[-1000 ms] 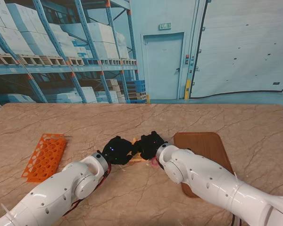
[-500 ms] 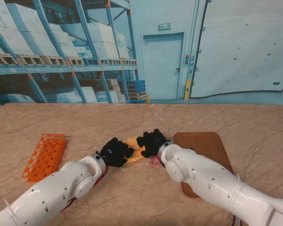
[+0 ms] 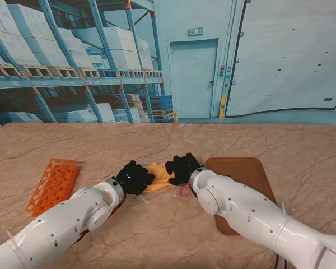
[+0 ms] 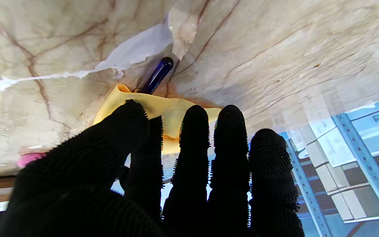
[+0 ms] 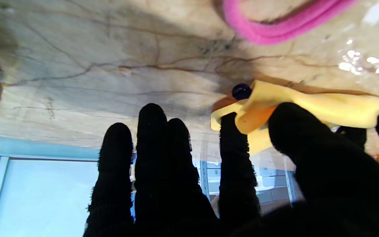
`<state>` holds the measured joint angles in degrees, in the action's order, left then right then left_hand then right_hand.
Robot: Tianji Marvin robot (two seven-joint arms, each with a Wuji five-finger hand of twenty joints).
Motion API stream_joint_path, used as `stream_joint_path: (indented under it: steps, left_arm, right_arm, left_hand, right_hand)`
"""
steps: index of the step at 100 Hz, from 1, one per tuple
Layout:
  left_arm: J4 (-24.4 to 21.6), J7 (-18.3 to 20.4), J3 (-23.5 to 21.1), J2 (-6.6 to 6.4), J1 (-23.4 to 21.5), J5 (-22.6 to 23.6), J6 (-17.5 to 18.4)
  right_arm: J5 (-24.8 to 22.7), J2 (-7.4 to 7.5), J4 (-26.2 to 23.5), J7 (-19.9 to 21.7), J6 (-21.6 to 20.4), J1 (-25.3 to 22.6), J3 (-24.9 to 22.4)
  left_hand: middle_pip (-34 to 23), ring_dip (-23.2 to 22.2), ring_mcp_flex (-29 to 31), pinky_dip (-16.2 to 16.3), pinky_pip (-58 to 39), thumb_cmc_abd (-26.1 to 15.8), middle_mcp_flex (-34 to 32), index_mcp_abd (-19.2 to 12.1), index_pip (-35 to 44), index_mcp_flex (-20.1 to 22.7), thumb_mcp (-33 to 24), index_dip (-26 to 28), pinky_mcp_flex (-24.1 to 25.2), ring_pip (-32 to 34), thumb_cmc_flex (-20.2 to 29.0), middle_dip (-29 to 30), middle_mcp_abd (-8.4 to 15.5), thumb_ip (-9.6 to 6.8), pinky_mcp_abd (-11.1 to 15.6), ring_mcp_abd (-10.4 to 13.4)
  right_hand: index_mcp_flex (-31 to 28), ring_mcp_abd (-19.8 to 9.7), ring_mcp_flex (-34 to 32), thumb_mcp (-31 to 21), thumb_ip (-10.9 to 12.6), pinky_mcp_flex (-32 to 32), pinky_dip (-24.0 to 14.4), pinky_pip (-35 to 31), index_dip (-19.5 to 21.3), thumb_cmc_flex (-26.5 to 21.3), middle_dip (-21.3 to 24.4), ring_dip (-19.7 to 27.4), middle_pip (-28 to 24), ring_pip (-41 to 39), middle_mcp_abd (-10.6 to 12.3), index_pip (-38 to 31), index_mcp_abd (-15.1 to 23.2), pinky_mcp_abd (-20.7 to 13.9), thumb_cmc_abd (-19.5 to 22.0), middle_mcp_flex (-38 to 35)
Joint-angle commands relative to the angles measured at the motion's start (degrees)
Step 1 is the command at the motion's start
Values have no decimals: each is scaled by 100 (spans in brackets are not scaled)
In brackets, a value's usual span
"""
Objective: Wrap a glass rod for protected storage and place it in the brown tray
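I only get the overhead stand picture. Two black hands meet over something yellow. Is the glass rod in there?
Observer: Yes. The left wrist camera shows a dark blue rod sticking out of the yellow cloth.
Operator: Is the right hand gripping the cloth?
Observer: Its thumb and forefinger pinch a fold of it; the rod's round end pokes out beside that fold.
Operator: And that pink squiggle?
Observer: A pink elastic band, lying loose on the table.
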<state>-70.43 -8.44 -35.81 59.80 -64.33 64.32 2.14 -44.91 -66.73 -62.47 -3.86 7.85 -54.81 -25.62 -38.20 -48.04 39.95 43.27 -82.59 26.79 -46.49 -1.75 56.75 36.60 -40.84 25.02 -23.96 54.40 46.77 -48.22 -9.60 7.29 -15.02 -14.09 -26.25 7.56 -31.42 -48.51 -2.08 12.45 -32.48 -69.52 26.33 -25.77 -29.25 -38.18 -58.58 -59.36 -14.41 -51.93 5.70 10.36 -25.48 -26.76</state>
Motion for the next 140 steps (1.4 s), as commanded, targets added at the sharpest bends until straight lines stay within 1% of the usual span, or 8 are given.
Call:
stream_joint_path:
  steps: [1,27,44,54,62,89,105,140]
  left_arm:
    - [-9,73,2,-36,-14,18,-28]
    - [-1,231,27,-20,23,-92,-87]
    - [14,190,24,-14,33,-98,-69]
    - [19,168,12,-13,32,-99,-43]
    - [22,136,-2,-12,28,-93,-22]
    - [31,53,-27,-5,22,-88,21]
    - [22,30,-53,-5,22,-74,41]
    - [-91,-20,-224,-22,-84,38,73]
  right_arm:
    - [30,4,-26,25,40,-23,-32]
    - [135,-37,108,-4,94,7,-54]
    - [176,-100,282,-85,148,94,73]
    - [167,-108,317,-121,188,95,85]
    - [142,-94,289,-167,187,49,16]
    - [96,-74,187,-334,69,-49,-243]
    - [82,-71,178,-377,44,-62,-293]
    - [170,-141,342,-479,154,-10,-263]
  left_hand:
    - [77,63,80,87,-51,-134,-183,137,-31,306,38,-83,-8,4,257,28,-19,117,-181,-159]
    - [75,81,142,99,-55,-148,-326,204,-65,399,40,-145,-11,-7,280,18,-52,121,-231,-216]
    - [68,85,141,105,-60,-164,-322,166,-61,374,55,-136,-25,-8,267,14,-44,119,-225,-205]
    - [66,86,142,106,-58,-159,-312,142,-59,358,62,-133,-25,-7,255,17,-37,115,-206,-198]
    - [65,86,139,106,-59,-167,-303,137,-58,347,65,-131,-25,-5,239,22,-31,113,-198,-188]
    - [53,91,142,105,-56,-158,-308,137,-49,351,58,-130,-27,-6,238,36,-38,110,-205,-190]
    - [55,94,138,103,-52,-159,-302,152,-52,344,50,-134,-22,-8,252,41,-46,113,-201,-188]
    - [61,98,147,104,-57,-156,-305,145,-59,349,55,-137,-33,-11,243,51,-39,114,-204,-201]
  right_hand:
    - [-51,-28,140,87,-186,-66,53,-1,-59,1,58,55,31,35,-32,-103,-23,-80,165,114]
    - [22,-31,109,492,-450,-72,40,22,-377,-583,136,76,128,76,47,-553,106,-97,502,-92]
    - [138,-41,-12,618,-468,-56,29,20,-556,-946,149,111,87,132,60,-865,165,-105,540,-164]
    - [142,-37,-31,575,-443,-38,19,16,-600,-808,157,117,74,141,56,-882,133,-102,472,-168]
    - [55,-37,-30,476,-365,-19,7,18,-548,-344,170,118,68,140,56,-752,87,-89,452,-167]
    - [31,-37,-30,526,-311,-29,10,41,-438,-156,183,118,83,140,67,-704,99,-77,523,-203]
    - [-41,-6,-18,490,-111,-57,16,91,-197,177,206,131,132,178,42,-401,0,-39,537,-186]
    - [154,-24,-36,689,-214,-33,4,84,-205,-124,201,127,106,173,41,-437,-1,-60,751,-168]
